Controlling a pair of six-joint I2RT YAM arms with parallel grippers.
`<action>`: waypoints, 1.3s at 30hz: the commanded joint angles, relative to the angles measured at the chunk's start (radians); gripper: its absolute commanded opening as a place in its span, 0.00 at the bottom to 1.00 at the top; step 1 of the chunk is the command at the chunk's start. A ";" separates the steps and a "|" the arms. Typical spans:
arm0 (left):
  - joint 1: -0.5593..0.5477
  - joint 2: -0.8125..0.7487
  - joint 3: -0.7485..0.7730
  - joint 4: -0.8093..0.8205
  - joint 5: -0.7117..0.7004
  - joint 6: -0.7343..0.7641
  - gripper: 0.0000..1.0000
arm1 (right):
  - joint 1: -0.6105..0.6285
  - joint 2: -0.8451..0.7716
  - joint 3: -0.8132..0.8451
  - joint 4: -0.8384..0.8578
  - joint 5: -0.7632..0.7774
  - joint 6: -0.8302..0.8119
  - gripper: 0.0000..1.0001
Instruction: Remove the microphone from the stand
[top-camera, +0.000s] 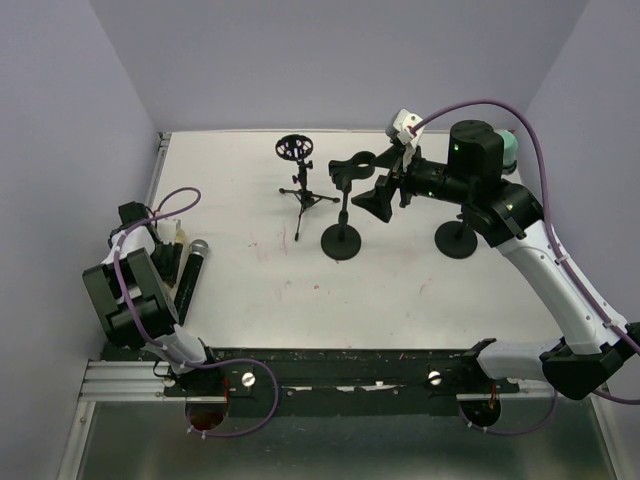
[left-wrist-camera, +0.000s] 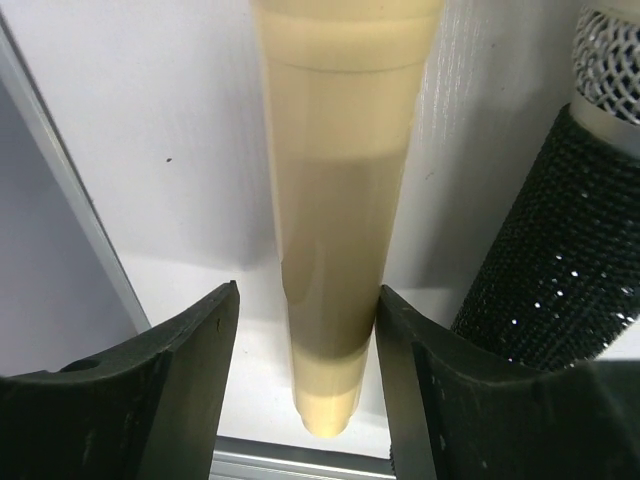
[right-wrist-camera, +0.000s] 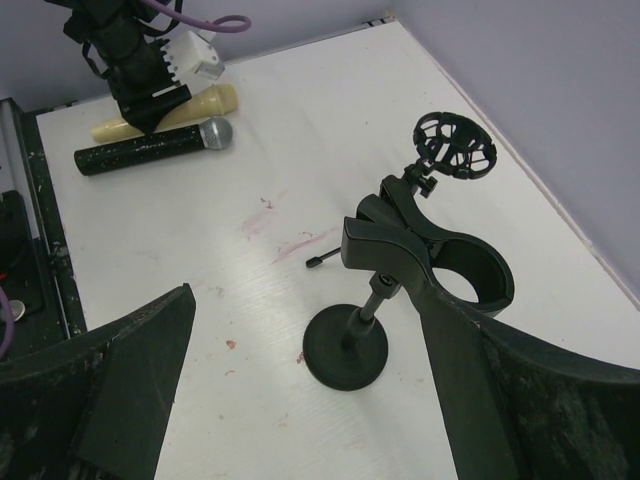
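Note:
A cream microphone (left-wrist-camera: 340, 200) lies on the white table (top-camera: 250, 290) at the left, next to a black glitter microphone (left-wrist-camera: 560, 250) with a silver head. Both show in the top view, cream (top-camera: 179, 238) and black (top-camera: 190, 275). My left gripper (left-wrist-camera: 305, 300) is open around the cream microphone's tail; the right finger touches it and the left finger stands apart. My right gripper (right-wrist-camera: 300, 300) is wide open at a black stand (right-wrist-camera: 345, 350) whose clip (right-wrist-camera: 445, 265) is empty. In the top view this gripper (top-camera: 375, 188) is beside the stand (top-camera: 343, 215).
A small tripod with a round shock mount (top-camera: 295, 150) stands behind the clip stand. A second round stand base (top-camera: 456, 240) sits under my right arm. The table's left rail (left-wrist-camera: 70, 220) runs close to my left gripper.

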 joint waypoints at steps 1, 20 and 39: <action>0.008 -0.084 0.028 -0.032 0.011 -0.019 0.64 | 0.003 0.007 0.005 -0.023 -0.002 -0.002 1.00; -0.280 -0.317 0.411 -0.222 0.383 -0.298 0.64 | -0.009 0.127 0.184 -0.144 0.053 0.009 1.00; -0.600 -0.352 0.407 -0.191 0.741 -0.317 0.65 | -0.009 0.360 0.302 -0.214 0.059 -0.330 0.99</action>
